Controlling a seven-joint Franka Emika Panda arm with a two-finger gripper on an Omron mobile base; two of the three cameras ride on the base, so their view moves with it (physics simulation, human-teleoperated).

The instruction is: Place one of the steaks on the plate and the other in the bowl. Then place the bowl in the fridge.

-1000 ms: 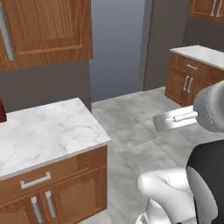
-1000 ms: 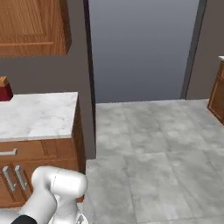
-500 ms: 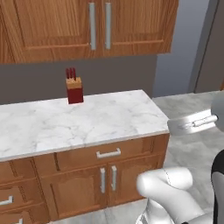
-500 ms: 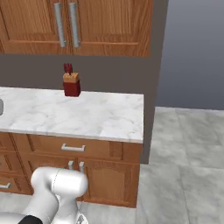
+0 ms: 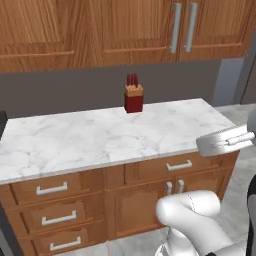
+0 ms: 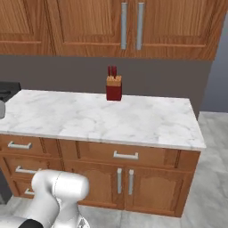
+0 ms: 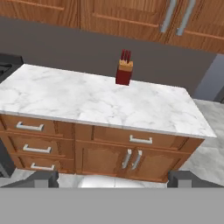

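We faced a kitchen counter with our gripper (image 7: 112, 180) spread wide and holding nothing, its two dark fingertips (image 7: 43, 178) standing far apart at the bottom of the hand view. Just beyond them were the wooden base cabinets: a stack of three drawers (image 7: 29, 148) on the left, and a single drawer (image 7: 141, 140) over a pair of doors (image 7: 131, 159) on the right, all with pale metal handles. Above these lay the white marble countertop (image 7: 87, 100). A dark red knife block (image 7: 124, 72) stood upright near its back edge, right of centre, as the lone item on the marble. A dark stove edge (image 7: 6, 65) touched the counter's left end, and grey floor tiles (image 7: 210, 113) showed past its right end. Behind the counter ran a grey wall (image 7: 65, 48), with wooden upper cabinets (image 7: 109, 15) hanging above it. At the far right stood a tall grey panel (image 6: 218, 84); we could not tell whether it belonged to the fridge.
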